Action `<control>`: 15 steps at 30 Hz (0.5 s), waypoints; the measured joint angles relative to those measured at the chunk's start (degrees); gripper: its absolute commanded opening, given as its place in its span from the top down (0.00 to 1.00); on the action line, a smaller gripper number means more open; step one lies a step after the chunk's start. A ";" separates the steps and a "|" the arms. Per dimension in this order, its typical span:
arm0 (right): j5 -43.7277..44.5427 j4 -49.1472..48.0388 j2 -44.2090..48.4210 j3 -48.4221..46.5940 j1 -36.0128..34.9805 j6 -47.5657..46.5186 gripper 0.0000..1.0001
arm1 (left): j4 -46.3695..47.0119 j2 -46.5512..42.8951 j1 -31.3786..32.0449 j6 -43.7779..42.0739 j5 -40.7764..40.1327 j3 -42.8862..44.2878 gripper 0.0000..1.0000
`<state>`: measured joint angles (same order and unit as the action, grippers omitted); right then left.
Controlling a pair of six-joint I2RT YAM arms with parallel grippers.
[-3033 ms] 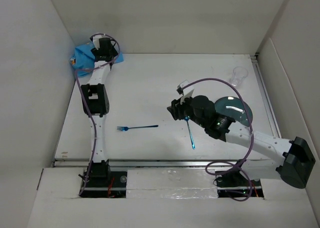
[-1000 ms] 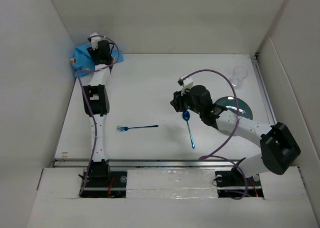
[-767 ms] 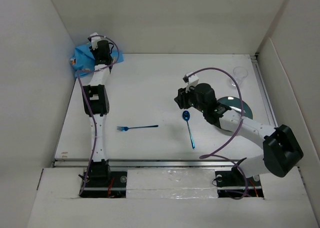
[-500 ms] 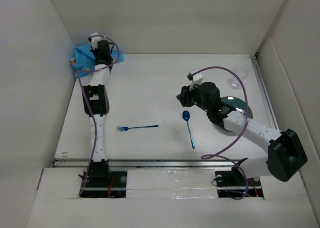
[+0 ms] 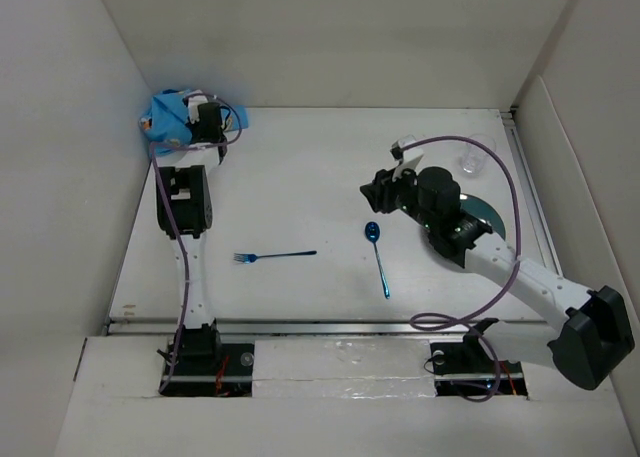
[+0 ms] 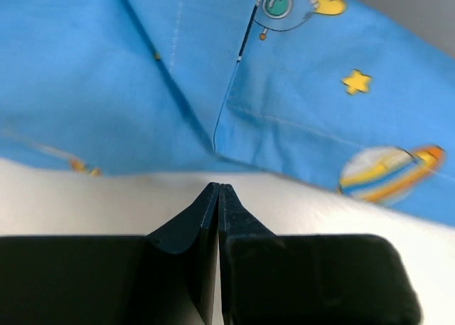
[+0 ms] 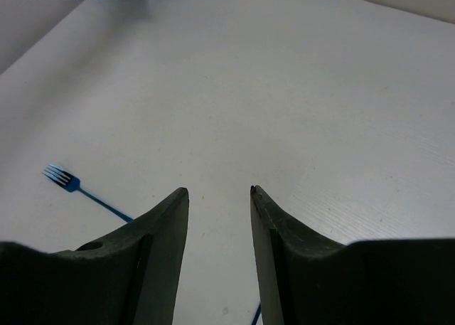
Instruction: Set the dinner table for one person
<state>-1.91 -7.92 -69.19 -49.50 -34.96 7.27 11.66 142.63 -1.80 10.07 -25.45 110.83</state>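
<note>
Holds the left pincer (image 6: 217, 190) pressed closed at the edge of the blue placemat (image 6: 142, 76). Holds the right pincer (image 7: 217, 191) parted, empty, above the counter (image 7: 320, 90) near the spoon (image 5: 378, 260).

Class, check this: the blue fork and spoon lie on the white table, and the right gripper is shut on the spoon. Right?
One error: the right gripper is open and empty, as the right wrist view shows. The fork and spoon do lie on the table.
</note>
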 measured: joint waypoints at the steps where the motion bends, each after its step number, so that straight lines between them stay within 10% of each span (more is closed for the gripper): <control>1: 0.00 -0.02 0.74 0.09 -0.09 0.07 0.54 | 0.31 -2.47 0.31 -0.17 0.15 -2.62 1.00; 8: 0.57 0.48 5.01 0.94 -2.01 0.48 0.54 | 1.14 -13.11 4.02 1.03 1.09 -5.75 1.00; 12: 1.09 1.18 8.59 2.49 -2.80 0.55 0.54 | -4.26 -14.05 1.88 4.59 1.66 -1.16 0.55; 15: 1.73 1.97 9.92 2.62 -3.13 0.52 0.53 | -9.42 -9.38 -2.36 8.61 3.82 8.48 0.41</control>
<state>-0.19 -5.96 -59.27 -46.87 -38.09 7.79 2.24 133.25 -4.16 18.68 -21.63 119.31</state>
